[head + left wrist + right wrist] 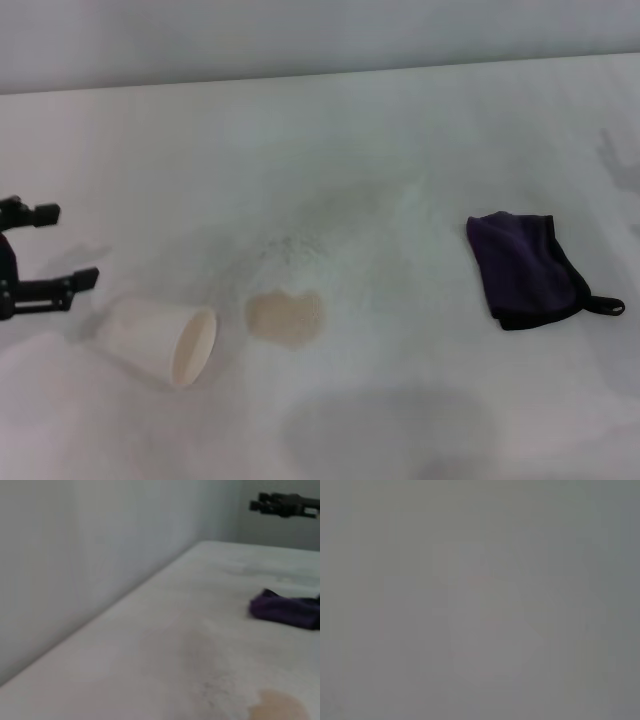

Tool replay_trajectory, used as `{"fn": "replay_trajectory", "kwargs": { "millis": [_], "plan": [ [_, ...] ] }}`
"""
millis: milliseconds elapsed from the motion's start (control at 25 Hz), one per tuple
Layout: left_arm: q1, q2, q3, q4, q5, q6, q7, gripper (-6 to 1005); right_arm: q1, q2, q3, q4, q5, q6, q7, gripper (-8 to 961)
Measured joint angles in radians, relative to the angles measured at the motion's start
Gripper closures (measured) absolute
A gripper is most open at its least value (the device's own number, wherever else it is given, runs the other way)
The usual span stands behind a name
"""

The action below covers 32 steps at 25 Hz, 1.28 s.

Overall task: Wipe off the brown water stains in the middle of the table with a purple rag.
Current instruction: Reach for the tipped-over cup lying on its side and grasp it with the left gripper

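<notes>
The left gripper [60, 245], jaws apart, hovers at the bench's [380, 130] nine o'clock; the rag [525, 268] lies at three, the stain [286, 317] at centre.

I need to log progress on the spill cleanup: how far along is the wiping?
Nothing looks done: the brown water stains still sit whole on the table, beside a tipped paper cup. Nothing is in hand: the purple rag lies untouched to the right, and the left pincer is open and empty at the left edge. The right pincer hangs far off. Grasping the rag and wiping remain.
</notes>
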Motion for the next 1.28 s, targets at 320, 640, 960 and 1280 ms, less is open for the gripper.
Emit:
{"fn": "replay_trajectory", "kwargs": {
  "millis": [320, 640, 960, 1280],
  "plan": [
    [-0.015, 0.003, 0.0, 0.085, 0.091, 0.057, -0.038, 111, 0.002, 0.0, 0.0, 0.015, 0.0, 0.001, 0.001, 94],
    [-0.105, -0.003, 0.014, 0.139, 0.306, 0.139, -0.103, 109, 0.011, 0.001, -0.001, 0.032, -0.001, 0.001, 0.001, 94],
    [-0.166, -0.01, 0.064, 0.134, 0.424, 0.138, -0.099, 110, 0.024, 0.003, 0.0, 0.036, -0.002, 0.001, 0.001, 94],
    [-0.193, -0.066, 0.078, 0.155, 0.47, 0.125, -0.018, 109, 0.033, 0.003, 0.003, 0.038, -0.002, 0.003, 0.004, 95]
  ]
}}
